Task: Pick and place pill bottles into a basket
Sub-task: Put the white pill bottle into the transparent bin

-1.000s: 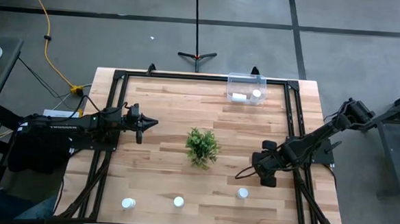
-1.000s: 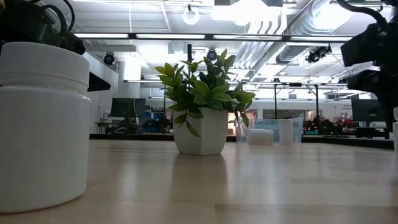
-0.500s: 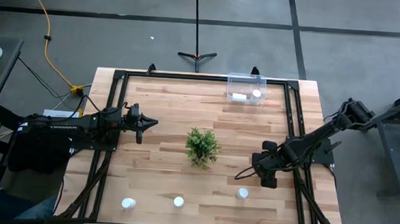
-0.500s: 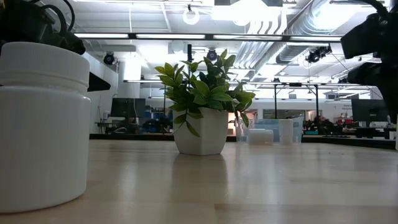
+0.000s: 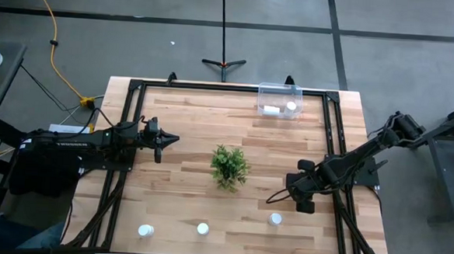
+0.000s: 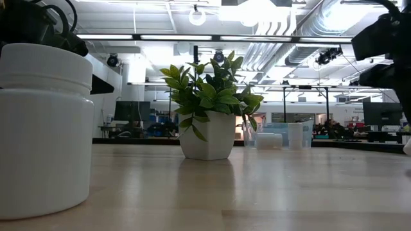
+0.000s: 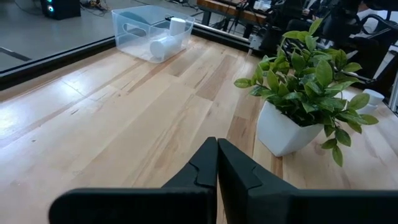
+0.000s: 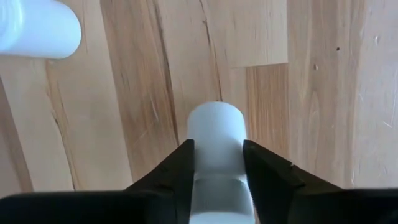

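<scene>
The right gripper (image 5: 299, 199) hangs low over the near right part of the wooden table (image 5: 188, 125), its two fingers (image 8: 180, 168) closing above a white pill bottle (image 8: 216, 140); the right wrist view shows the bottle below the pads, not gripped. Another pill bottle (image 5: 275, 219) stands on the boards just beside that gripper, toward the near edge, and shows as a white cylinder (image 8: 38, 28) at the corner of the wrist view.

The left gripper (image 5: 166, 140) waits over the left middle of the table, its fingers (image 7: 202, 168) pressed together and holding nothing, pointing toward the green potted plant (image 5: 229, 167).

The plant in its white pot (image 7: 283, 127) stands at the table's centre, between the two arms.

The clear plastic basket (image 5: 279, 89) sits at the far edge, right of centre, well apart from both grippers. Two pill bottles are inside it: one lying on its side (image 5: 271, 110), one upright (image 5: 291, 107).

Two more bottles stand near the front edge, one at the left (image 5: 145, 231) and one nearer the middle (image 5: 202, 229); one of them fills the left of the low view (image 6: 45, 128).
</scene>
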Robot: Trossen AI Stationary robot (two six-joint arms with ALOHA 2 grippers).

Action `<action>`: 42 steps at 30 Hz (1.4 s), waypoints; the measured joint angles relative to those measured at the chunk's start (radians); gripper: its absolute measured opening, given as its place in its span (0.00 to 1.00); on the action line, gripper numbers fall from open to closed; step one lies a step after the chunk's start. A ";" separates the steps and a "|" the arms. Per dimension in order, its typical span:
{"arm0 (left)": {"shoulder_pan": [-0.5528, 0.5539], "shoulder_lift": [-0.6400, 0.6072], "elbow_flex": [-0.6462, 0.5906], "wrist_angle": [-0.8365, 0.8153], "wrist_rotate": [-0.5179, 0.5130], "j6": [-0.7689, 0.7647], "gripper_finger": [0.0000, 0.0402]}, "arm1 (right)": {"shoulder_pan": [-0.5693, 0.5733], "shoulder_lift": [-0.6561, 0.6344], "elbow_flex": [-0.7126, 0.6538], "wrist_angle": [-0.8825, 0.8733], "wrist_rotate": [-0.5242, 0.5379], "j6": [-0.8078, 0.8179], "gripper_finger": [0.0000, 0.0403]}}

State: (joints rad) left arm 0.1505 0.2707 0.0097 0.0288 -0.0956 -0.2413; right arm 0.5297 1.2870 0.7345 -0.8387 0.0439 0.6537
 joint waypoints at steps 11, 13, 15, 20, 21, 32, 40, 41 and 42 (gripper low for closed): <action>0.000 0.000 0.000 0.000 0.000 0.000 0.12 | 0.000 0.000 0.000 -0.001 -0.026 -0.005 0.15; 0.000 0.000 0.000 0.000 0.000 0.000 0.12 | 0.000 0.000 0.000 -0.002 -0.024 -0.007 0.16; 0.000 0.000 0.000 0.000 0.000 0.000 0.12 | 0.000 0.000 0.000 -0.010 -0.020 -0.007 0.17; 0.000 0.000 0.000 0.000 0.000 0.000 0.12 | 0.000 0.000 0.000 -0.041 -0.021 0.000 0.28; 0.000 0.000 0.000 0.000 0.000 0.000 0.12 | 0.000 0.000 0.000 -0.057 -0.030 0.008 0.31; 0.000 0.000 0.000 0.000 0.000 0.000 0.12 | 0.039 0.000 -0.007 -0.068 -0.021 0.226 0.75; 0.000 0.000 0.000 0.000 0.000 0.000 0.12 | 0.046 0.000 -0.134 0.016 0.011 0.330 0.82; 0.000 0.000 0.000 0.000 0.000 0.000 0.12 | 0.044 0.000 -0.151 0.023 0.001 0.336 0.82; 0.000 0.000 0.000 0.000 0.000 0.000 0.12 | 0.044 0.001 -0.164 0.028 -0.008 0.336 0.82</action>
State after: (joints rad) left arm 0.1505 0.2708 0.0097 0.0288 -0.0959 -0.2413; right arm 0.5739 1.2876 0.5702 -0.8110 0.0362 0.9901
